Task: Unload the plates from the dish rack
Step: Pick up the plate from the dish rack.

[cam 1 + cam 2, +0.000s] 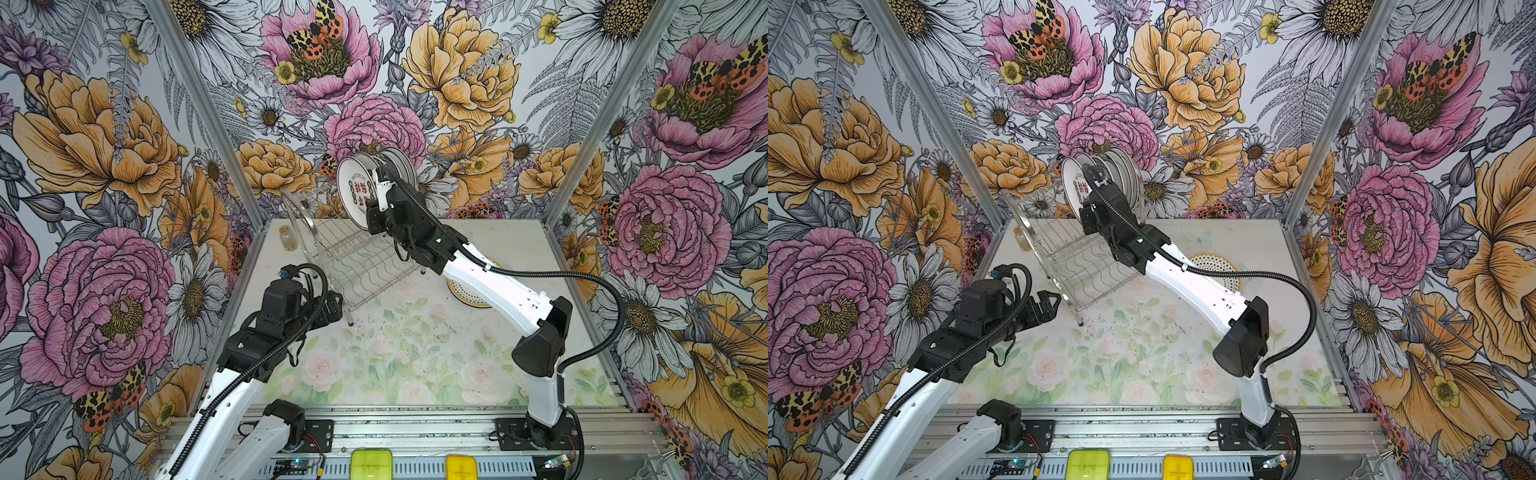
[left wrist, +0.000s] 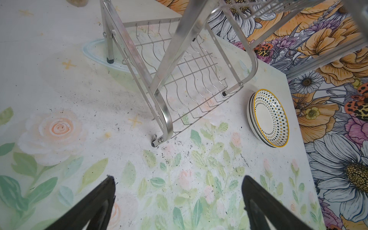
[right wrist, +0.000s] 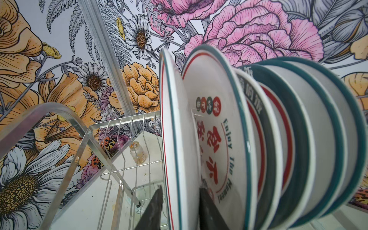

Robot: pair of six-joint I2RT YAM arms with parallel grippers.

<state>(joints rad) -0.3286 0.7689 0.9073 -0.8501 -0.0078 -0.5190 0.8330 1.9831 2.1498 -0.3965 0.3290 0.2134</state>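
**R gripper around front plate, L gripper open beside the rack**

Top views: I see the dish rack (image 1: 353,257) on the far-left part of the table (image 1: 415,353), set at an angle. The plates (image 1: 401,166) stand on edge in its upper level, packed close at the end near the back wall. The R gripper (image 1: 379,174) reaches up to the front plate (image 1: 353,195), the one w/ red characters on its face. Two or three dotted plates (image 1: 1219,266) lie stacked flat on the table, right of the rack and partly under the R arm. The L gripper (image 1: 1048,305) hangs low, just beside the rack's near corner. A small jar (image 1: 287,239) stands at the rack's far-left side.

L wrist: the L gripper (image 2: 178,179) has both black fingers (image 2: 95,203) spread wide apart over the table, nothing between them. The rack's near foot is ahead, apart from them.

R wrist: the fingers (image 3: 153,211) sit one on each face of the front plate (image 3: 179,119) at its lower rim, with a gap still showing at the left finger. So the R gripper (image 3: 179,191) is not yet clamped on this plate. The next plate is just behind it; whether they touch, I cannot tell.
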